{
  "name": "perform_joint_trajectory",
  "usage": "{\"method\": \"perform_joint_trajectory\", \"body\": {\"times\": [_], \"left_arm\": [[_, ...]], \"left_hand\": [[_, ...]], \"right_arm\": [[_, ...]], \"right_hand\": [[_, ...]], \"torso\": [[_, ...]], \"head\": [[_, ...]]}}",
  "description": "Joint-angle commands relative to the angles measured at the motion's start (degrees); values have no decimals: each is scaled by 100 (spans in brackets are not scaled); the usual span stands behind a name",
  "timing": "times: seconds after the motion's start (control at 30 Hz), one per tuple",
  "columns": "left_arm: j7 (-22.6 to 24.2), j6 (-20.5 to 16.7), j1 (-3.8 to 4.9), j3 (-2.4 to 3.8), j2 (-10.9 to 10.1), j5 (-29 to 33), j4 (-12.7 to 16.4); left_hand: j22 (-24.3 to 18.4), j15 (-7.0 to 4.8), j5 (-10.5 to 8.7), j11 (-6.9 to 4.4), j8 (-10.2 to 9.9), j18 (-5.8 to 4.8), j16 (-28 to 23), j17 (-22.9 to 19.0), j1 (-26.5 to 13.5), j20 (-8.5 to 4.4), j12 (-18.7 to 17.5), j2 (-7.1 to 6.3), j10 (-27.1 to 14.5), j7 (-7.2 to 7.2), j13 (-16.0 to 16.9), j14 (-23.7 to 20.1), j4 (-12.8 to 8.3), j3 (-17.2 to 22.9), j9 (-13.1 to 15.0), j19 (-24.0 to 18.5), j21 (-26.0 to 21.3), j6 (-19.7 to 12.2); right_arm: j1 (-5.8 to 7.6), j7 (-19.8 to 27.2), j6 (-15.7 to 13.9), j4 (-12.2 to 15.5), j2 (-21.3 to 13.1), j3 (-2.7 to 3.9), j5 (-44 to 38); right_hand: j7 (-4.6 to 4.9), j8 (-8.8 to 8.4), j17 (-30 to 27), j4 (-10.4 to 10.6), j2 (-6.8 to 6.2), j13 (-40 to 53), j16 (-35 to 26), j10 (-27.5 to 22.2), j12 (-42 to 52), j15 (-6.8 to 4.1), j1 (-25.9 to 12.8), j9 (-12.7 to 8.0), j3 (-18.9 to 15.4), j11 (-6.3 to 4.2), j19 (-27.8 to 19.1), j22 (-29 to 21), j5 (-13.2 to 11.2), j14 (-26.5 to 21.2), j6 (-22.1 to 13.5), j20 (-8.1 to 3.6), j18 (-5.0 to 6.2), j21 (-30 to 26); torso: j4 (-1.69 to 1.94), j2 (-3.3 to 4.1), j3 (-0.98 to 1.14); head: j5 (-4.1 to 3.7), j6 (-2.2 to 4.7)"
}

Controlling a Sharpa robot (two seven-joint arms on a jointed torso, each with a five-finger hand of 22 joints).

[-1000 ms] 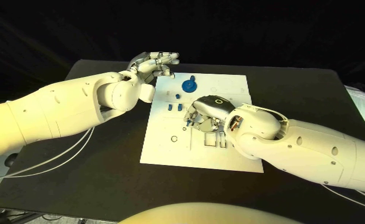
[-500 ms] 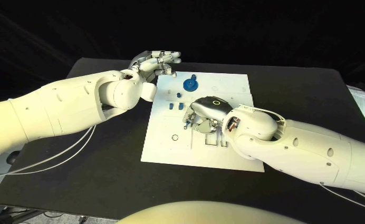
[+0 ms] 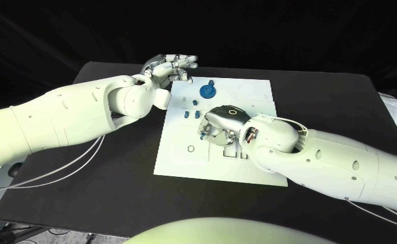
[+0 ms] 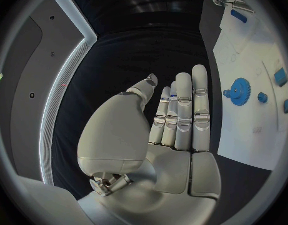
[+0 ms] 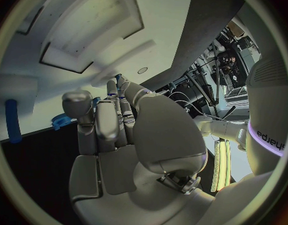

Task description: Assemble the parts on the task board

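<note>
The tabletop (image 3: 99,198) carries the task board (image 3: 248,100), and everything I do sits around that white plate. My right arm has crept a little further onto the board over the last second, so my right hand (image 3: 219,128) now hangs low over the board's middle, fingers curled down toward the slots there – I judge I'm settling onto a seat for a part, seating a small blue one. My left hand (image 3: 170,67) has barely shifted; it waits just off the board's far left corner.

My left hand is released: the left wrist view shows the palm (image 4: 175,150) flat, fingers straight and together, nothing in them. My right hand grasps a small blue part – the head view shows it pinched at the fingertips, and the right wrist view shows blue at their tips too.

The blue gear (image 3: 206,90) lies on the board's far half, beyond my right hand; the left wrist view shows its teeth plainly (image 4: 240,90), with small blue parts (image 3: 191,116) close by my right hand
</note>
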Motion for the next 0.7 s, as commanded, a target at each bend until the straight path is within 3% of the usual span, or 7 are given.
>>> {"method": "perform_joint_trajectory", "body": {"times": [0.03, 0.17, 0.33, 0.53, 0.7], "left_arm": [[-13, 118, 3, 4, 12, 24, 14], [-33, 130, 3, 4, 9, 24, 13], [-50, 137, 3, 3, 7, 24, 19], [-79, 140, 3, 3, 18, 24, 17], [-109, 149, 3, 3, 13, 24, 16]], "left_hand": [[-5, 46, 6, 17, -7, 108, -27, -5, -48, 10, 6, 26, -33, 33, 9, -8, -7, -42, -5, 44, -30, -8], [-9, 47, 6, 18, -7, 108, -27, -8, -44, 11, 7, 28, -35, 34, 9, -9, -8, -49, -6, 46, -35, -9], [-18, 50, 6, 22, -8, 108, -30, -13, -38, 13, 9, 31, -44, 37, 10, -14, -8, -61, -8, 47, -44, -14], [-28, 53, 6, 25, -10, 107, -33, -20, -33, 15, 11, 39, -54, 41, 10, -21, -7, -76, -11, 48, -56, -19], [-46, 59, 6, 32, -13, 106, -38, -31, -25, 20, 12, 52, -75, 47, 10, -34, -4, -102, -16, 49, -77, -30]], "right_arm": [[-12, -7, 237, -3, 12, -11, -121], [-13, -55, 260, -9, 22, -14, -174], [-13, -225, 326, -30, 65, -19, -288], [-12, -403, 289, -75, 123, -32, -365], [-12, -471, 90, -76, 108, -38, -385]], "right_hand": [[33, 17, 10, -2, -10, -5, 23, 2, -26, -11, -50, 8, 23, 37, 42, 4, -19, 238, -8, 16, -52, 25], [43, 11, 19, 2, -27, -6, 34, -12, -30, -4, -70, 6, 23, 47, 42, 7, -19, 239, -22, 21, -53, 28], [88, -27, 10, 51, -141, -21, 34, -152, -56, 40, -205, -22, -29, 102, 16, -35, -18, 232, -147, 49, -50, 5], [218, -25, -85, 148, -432, -24, -26, -864, -33, 174, -442, -119, -266, 262, -159, -378, -5, 193, -681, 164, 3, -217], [229, -20, -138, 171, -471, -3, -50, -1160, 48, 196, -429, -115, -462, 288, -225, -484, 2, 158, -962, 207, 36, -294]], "torso": [[-3, -1, 1], [-3, -1, 2], [-4, 0, 1], [3, 0, 3], [-4, -3, 1]], "head": [[9, -12], [8, -24], [-2, -27], [-6, -40], [-4, -44]]}}
